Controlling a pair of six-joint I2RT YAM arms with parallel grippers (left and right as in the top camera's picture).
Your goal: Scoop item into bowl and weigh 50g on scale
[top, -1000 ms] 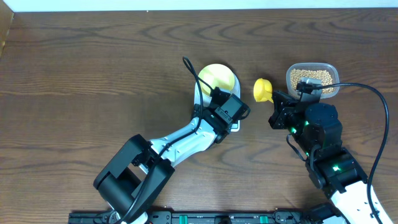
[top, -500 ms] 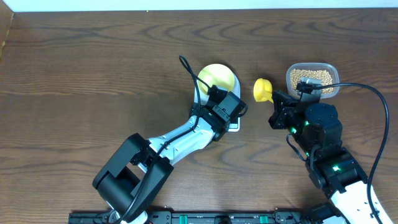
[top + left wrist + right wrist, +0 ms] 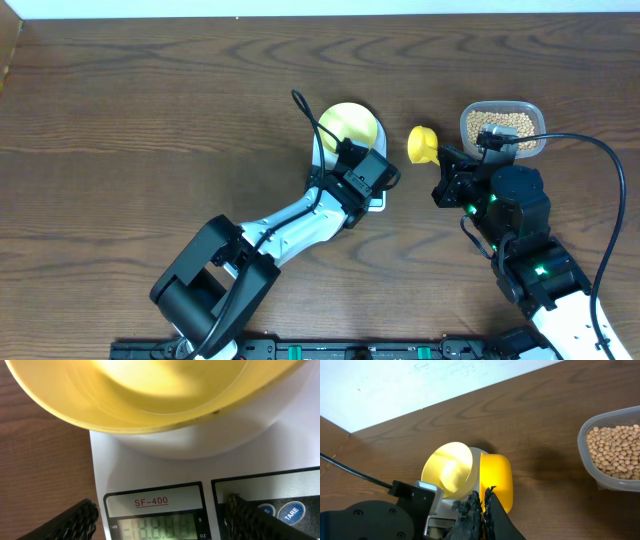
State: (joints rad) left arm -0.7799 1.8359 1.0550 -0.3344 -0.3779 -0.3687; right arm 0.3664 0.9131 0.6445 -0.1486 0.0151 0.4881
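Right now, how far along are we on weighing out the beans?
Done: bowl sits on the scale, empty. In hand: right pincer shut on the scoop; left pincer open over the display. Left: beans lie in the tub; all scooping and weighing.

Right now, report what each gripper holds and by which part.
Right gripper holds the yellow scoop by its handle end; left gripper is open, holding nothing.
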